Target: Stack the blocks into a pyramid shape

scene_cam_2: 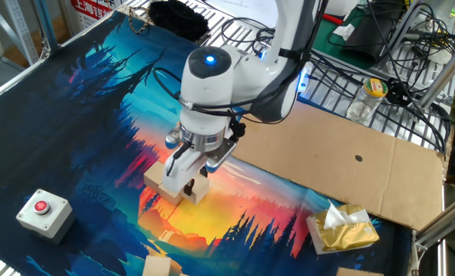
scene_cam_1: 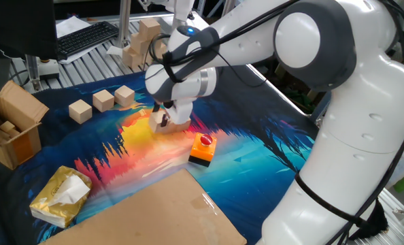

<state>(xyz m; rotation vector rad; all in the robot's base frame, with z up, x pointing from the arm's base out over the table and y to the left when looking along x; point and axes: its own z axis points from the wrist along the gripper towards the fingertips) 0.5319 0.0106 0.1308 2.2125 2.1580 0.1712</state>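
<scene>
Under the gripper [scene_cam_2: 183, 178], square pale-wood blocks [scene_cam_2: 160, 181].

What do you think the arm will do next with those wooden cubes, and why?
Probably lift straight up and head for one of the three loose blocks. The gripper sits low over the cluster of blocks on the mat, so its placing there looks nearly done, though whether it has let go is unclear.

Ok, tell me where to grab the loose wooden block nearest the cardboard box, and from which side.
Take that block from straight above, fingers closing on two opposite upright faces. It sits flat on the mat, apart from its neighbour, so a flat parallel pair looks reachable.
</scene>
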